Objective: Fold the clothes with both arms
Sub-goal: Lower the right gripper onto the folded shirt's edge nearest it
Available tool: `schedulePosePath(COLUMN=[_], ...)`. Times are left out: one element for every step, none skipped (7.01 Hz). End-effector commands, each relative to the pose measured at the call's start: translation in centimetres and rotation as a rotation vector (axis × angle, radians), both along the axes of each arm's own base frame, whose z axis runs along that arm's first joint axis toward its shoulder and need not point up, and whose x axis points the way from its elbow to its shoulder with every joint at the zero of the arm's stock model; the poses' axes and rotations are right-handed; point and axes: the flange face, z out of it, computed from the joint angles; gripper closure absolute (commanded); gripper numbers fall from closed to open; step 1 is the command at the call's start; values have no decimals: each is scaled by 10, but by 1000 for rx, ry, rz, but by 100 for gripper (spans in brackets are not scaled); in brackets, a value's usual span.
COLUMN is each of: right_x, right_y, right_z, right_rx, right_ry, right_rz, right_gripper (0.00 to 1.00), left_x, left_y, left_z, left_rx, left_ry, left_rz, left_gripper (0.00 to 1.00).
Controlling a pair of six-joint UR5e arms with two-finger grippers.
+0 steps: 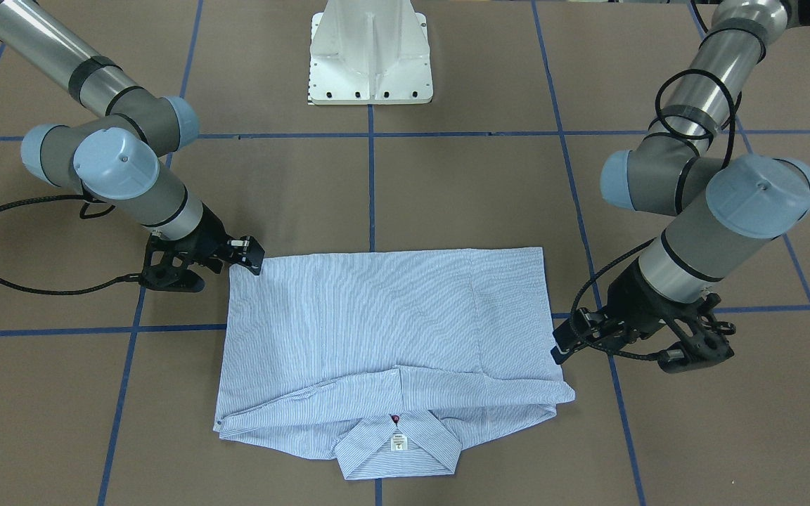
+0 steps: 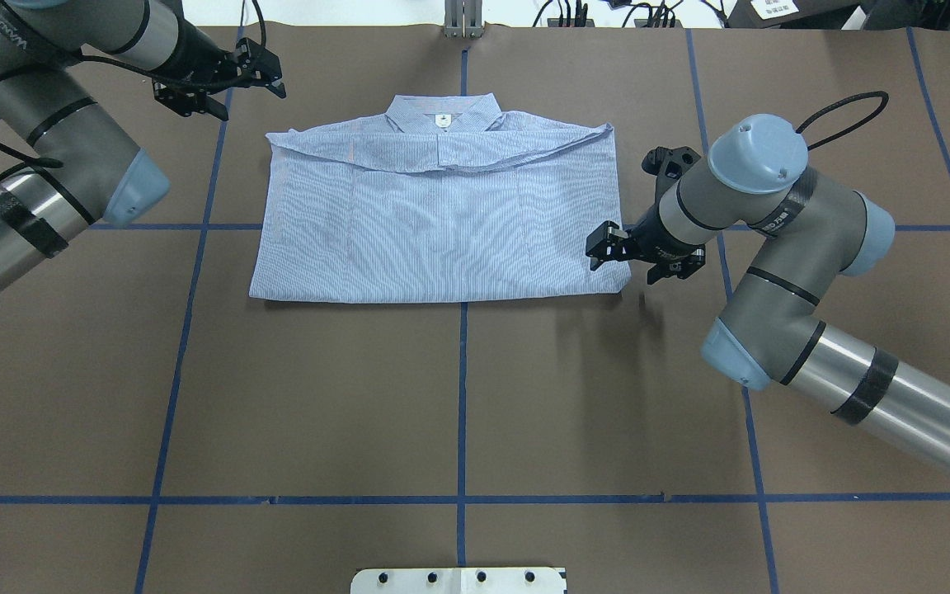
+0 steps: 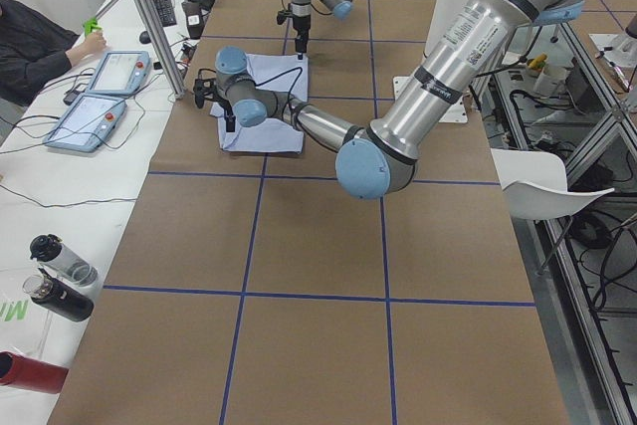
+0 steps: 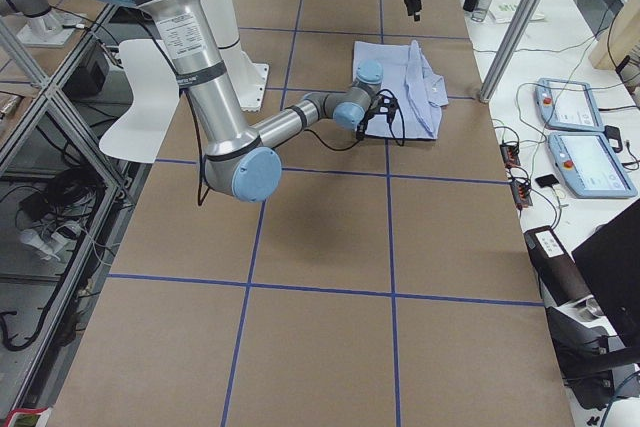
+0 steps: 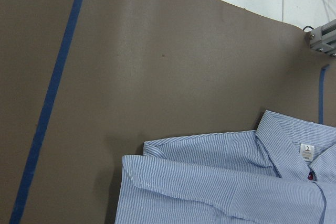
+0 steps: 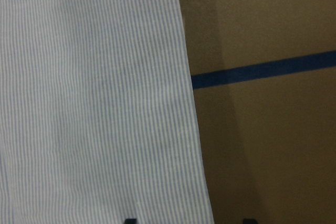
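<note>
The pinstriped shirt [image 2: 442, 223] lies folded into a flat rectangle on the brown surface [image 2: 458, 396], sleeves tucked across the upper back. Its collar [image 2: 442, 111] and small white neck label [image 2: 443, 121] are at the end away from the robot. The right end effector [image 2: 594, 250] is released, with nothing between its parted fingers. It sits at the shirt's side edge, close to the hem corner nearest the robot, and the body of the garment spreads out ahead of its tips. In the right wrist view the two fingertips [image 6: 129, 220] show well apart at the bottom of the frame. The shirt's straight edge runs between them, cloth under one and bare surface with a blue tape line [image 6: 262, 69] beyond the other. Whether the tips touch the fabric cannot be told. The left end effector [image 2: 277, 73] also looks released in the overhead view, its fingers spread and holding nothing. It sits just off the shirt's collar-end corner, apart from the cloth. From its wrist camera, the folded shoulder corner and the collar lie below and to one side, with bare surface directly ahead.
</note>
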Motion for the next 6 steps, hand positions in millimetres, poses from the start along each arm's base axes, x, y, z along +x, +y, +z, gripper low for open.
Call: schedulePosePath(right_x=[0, 1, 4, 15, 42, 89], right_y=[0, 1, 2, 15, 41, 90], right_z=[0, 0, -5, -1, 2, 10], right_rx=[4, 0, 1, -19, -27, -31], right_ry=[-2, -7, -20, -43, -73, -95], right_rz=[-2, -9, -19, -52, -79, -105], right_gripper=[100, 100, 100, 100, 100, 100], left_x=[-4, -5, -9, -11, -15, -18], left_y=[-2, -2, -4, -6, -5, -1], left_z=[1, 1, 0, -1, -7, -15], left_rx=[0, 0, 0, -7, -3, -12], left_ry=[-1, -1, 0, -4, -2, -7], left_rz=[-6, -8, -12, -15, -20, -20], left_gripper=[0, 0, 0, 0, 0, 0])
